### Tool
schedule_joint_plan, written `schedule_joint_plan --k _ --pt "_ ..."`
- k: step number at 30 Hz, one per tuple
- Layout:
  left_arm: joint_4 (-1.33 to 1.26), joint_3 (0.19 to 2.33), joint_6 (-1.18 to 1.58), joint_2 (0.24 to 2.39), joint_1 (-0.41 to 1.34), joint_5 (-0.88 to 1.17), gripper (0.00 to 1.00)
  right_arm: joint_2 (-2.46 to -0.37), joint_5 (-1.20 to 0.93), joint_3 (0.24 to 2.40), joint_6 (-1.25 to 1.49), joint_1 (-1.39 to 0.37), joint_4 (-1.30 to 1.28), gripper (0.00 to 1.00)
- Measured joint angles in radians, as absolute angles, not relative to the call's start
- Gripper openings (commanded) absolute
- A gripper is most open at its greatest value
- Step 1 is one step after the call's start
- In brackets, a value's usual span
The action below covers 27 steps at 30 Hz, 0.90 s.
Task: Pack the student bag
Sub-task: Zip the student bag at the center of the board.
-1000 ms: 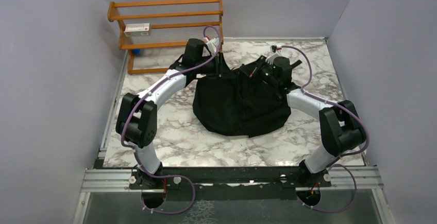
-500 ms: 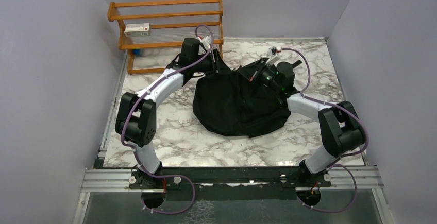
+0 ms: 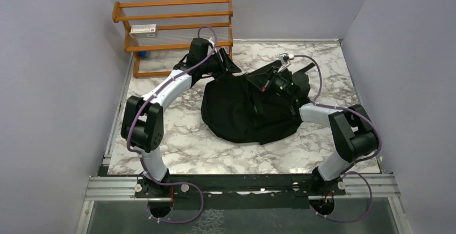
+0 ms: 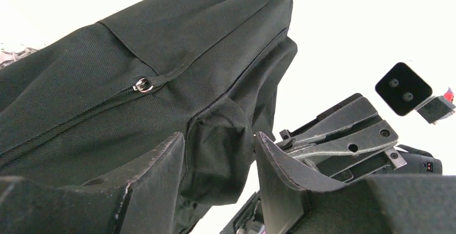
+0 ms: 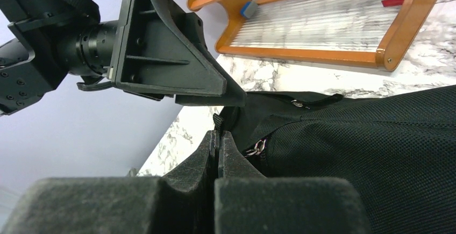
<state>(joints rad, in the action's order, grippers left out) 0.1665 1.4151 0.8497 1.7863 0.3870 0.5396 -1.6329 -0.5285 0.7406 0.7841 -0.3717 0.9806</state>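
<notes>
The student bag [image 3: 250,110], a large black fabric backpack, lies in the middle of the table. My left gripper [image 3: 228,66] is at its far left corner. In the left wrist view its jaws stand apart around a rounded fold of the bag [image 4: 218,153], which looks unsqueezed. A zipper slider [image 4: 141,85] shows on the bag above them. My right gripper [image 3: 262,86] is over the top of the bag. In the right wrist view it [image 5: 218,133] is shut on a small black zipper pull tab [image 5: 217,119], with a metal zipper ring [image 5: 257,147] beside it.
A wooden rack [image 3: 172,29] stands at the back left, close behind my left arm, holding a white and red box [image 3: 142,29]. It also shows in the right wrist view [image 5: 322,56]. Purple-grey walls enclose the marble table [image 3: 177,142] on three sides.
My right gripper has moved slightly nearer across the top of the bag. My left gripper has swung back and left and turned, and the bag's raised peak has dropped.
</notes>
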Motion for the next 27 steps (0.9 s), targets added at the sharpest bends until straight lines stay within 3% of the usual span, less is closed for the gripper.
schedule_joint_plan --k 19,24,27 --pt "0.234 1.502 0.980 1.842 0.492 0.455 0.52 -1.633 -0.564 0.727 0.720 -0.372 0.995 0.01" --pt "0.241 1.515 0.984 1.875 0.494 0.455 0.45 -1.633 -0.573 0.726 0.706 -0.371 0.994 0.01" --pt "0.253 1.515 0.983 1.884 0.494 0.455 0.33 -1.632 -0.575 0.726 0.701 -0.371 0.994 0.01"
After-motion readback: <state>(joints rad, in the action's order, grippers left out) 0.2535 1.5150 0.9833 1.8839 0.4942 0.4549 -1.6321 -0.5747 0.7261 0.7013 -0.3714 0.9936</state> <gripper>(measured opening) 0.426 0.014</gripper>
